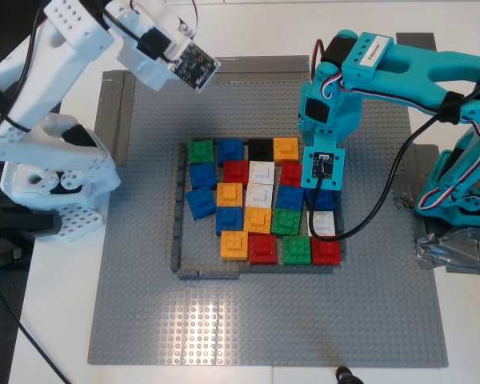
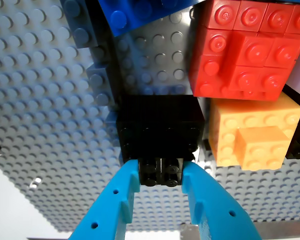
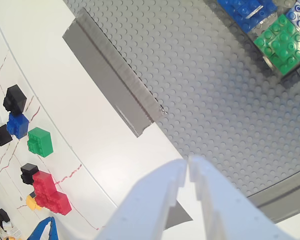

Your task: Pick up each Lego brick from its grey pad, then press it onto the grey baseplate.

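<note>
My second gripper (image 3: 188,165), white, hangs over the bench (image 1: 60,320) edge on the exterior view's left. Its jaws are pressed together with nothing between them. Beneath it lie at least 2 grey tape strips (image 3: 115,95) on the rim of the grey baseplate (image 1: 264,320). On bare bench beside it: 3 loose black bricks, 1 blue, 1 green, and a red cluster whose count I cannot tell.

The baseplate covers mid-bench. The dark-grey frame (image 1: 178,240) sits near its centre, packed with bricks. Uncovered count, exterior view: 3 green, 6 blue, 4 red, 3 white, 4 orange, 1 black.

My first gripper (image 2: 161,170), teal, stands over the frame's corner toward the bench's far edge and the exterior view's right. Its jaws pinch the raised knob of a black brick (image 2: 160,125). This brick sits on the baseplate against the frame wall, close beside an orange brick (image 2: 252,135), hidden under the arm in the exterior view.
</note>
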`<state>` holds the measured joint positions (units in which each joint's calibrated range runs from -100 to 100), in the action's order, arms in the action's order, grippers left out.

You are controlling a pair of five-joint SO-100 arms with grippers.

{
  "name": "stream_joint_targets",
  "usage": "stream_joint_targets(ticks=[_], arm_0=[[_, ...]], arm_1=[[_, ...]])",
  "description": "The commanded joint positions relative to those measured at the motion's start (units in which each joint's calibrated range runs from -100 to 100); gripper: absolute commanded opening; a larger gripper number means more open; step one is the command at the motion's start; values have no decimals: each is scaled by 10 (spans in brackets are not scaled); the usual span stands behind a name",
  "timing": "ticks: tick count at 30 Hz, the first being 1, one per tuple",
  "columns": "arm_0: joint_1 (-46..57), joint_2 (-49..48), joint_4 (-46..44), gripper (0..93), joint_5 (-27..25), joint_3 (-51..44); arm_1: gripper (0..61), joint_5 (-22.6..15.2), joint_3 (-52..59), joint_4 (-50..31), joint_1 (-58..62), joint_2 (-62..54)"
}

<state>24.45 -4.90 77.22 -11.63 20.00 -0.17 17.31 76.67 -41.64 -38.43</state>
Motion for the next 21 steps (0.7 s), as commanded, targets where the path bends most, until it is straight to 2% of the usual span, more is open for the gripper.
stream_joint_targets(ticks=[1,7,11,21], arm_0=[[7,-2,0,0,-2,-3],[7,-2,-4,0,-2,-5],[13,-2,-14,0,-2,-5],[14,-2,-14,0,-2,-6]], arm_1=[[2,13,-12,-20,-21,20],[2,23,-18,-41,-55,56],[2,16,-17,-54,-83,76],[2,27,-79,-17,-153,159]])
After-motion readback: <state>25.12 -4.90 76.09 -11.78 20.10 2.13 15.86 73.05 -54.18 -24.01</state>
